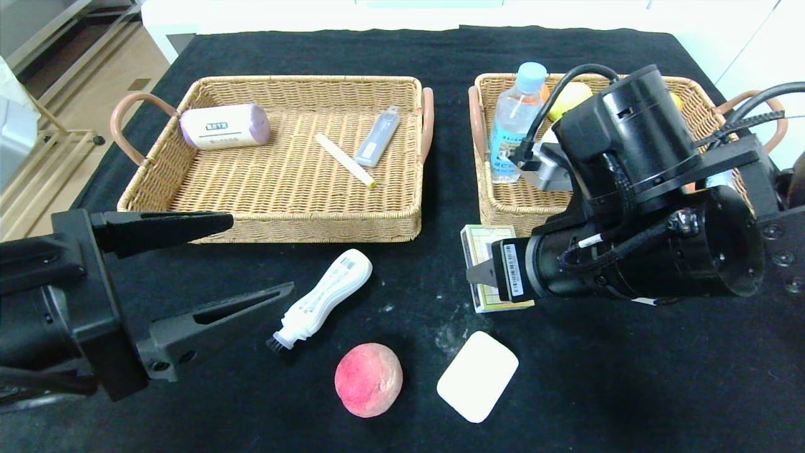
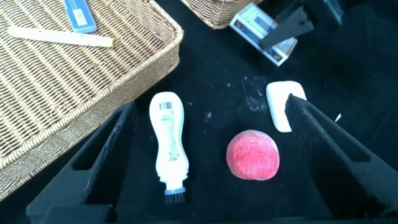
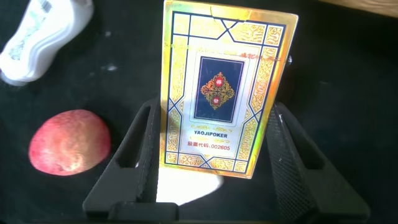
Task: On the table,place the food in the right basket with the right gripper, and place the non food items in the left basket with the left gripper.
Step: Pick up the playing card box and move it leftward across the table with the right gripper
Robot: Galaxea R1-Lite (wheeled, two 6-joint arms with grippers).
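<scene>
Overhead head view, close wrist views

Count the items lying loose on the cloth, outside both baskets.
3. White brush bottle before the left basket; peach nearest the robot; white pad beside it; card box not counted, held in the right pincer, whose arm may hide more.

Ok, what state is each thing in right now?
Left gripper: open, above the table.
Right gripper: closed on the card box, holding it.
Brush bottle: lying on the table.
Peach: on the table.
Pad: flat on the table.
Water bottle: upright in right basket.
</scene>
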